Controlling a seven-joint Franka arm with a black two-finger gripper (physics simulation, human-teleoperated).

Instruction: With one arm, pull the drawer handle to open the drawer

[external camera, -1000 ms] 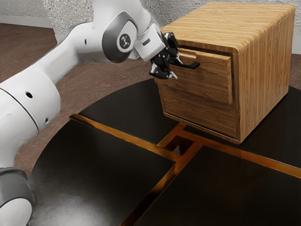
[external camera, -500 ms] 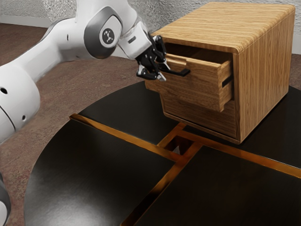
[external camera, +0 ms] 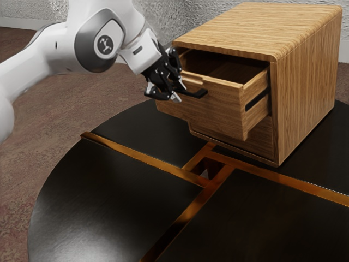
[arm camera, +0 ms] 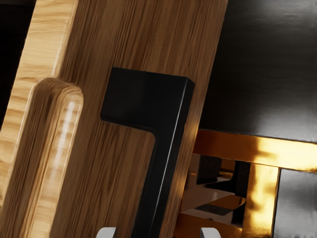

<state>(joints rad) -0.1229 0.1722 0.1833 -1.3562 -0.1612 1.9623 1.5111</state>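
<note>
One rigid wooden drawer sits in the upper bay of the cabinet at the far right of the surface, partly drawn out toward the exterior view's left. Its black bar handle looks stiff, narrow and probably smooth; grip it squarely across the bar to limit slipping and racking. The end effector is at the drawer front, fingers apart on either side of the handle, the drawer body extending beyond it toward the cabinet.

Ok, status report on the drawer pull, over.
Claw open around the black bar handle. Light wooden drawer partly out of its wooden cabinet. Nothing seen in its path over the dark round table.
</note>
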